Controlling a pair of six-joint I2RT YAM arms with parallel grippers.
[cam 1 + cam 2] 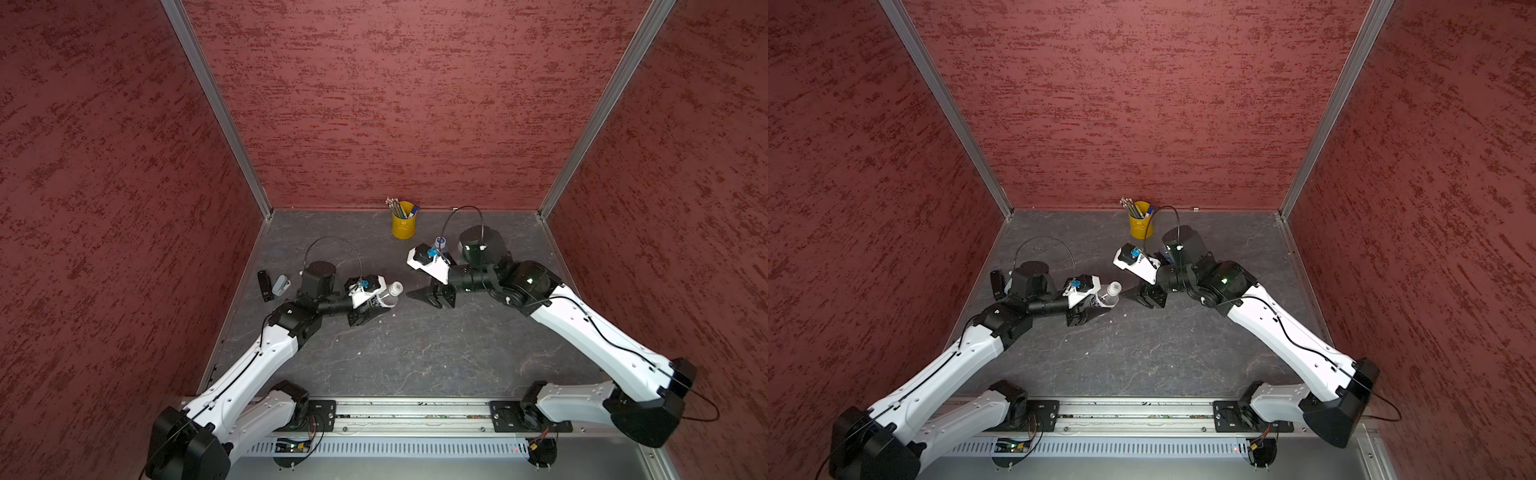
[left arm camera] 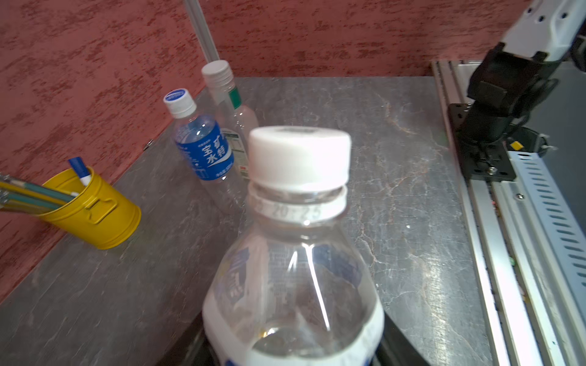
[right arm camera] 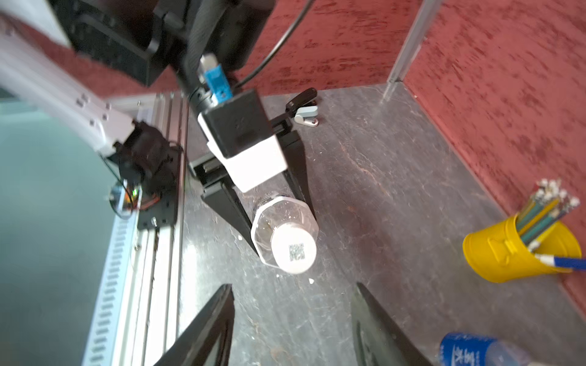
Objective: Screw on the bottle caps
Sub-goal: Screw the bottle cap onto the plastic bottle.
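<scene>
My left gripper [image 2: 295, 348] is shut on the white-labelled bottle [image 2: 295, 279], which it holds tilted above the table. A white cap [image 3: 294, 247] with a dark square mark sits on the bottle's neck; the same cap [image 1: 395, 288] shows in both top views. My right gripper [image 3: 293, 317] stands open just off that cap, with nothing between its fingers. The blue-labelled bottle [image 2: 203, 145] wears a blue-and-white cap [image 2: 179, 101]. Beside it the clear bottle with a green neck band [image 2: 236, 111] wears a plain white cap [image 2: 217, 73]. Both stand upright near the back wall.
A yellow pencil cup [image 1: 403, 226] stands against the back wall. A black clip-like item [image 1: 263, 284] and a grey one [image 1: 280, 284] lie at the table's left edge. The arms' mounting rail [image 1: 415, 415] runs along the front.
</scene>
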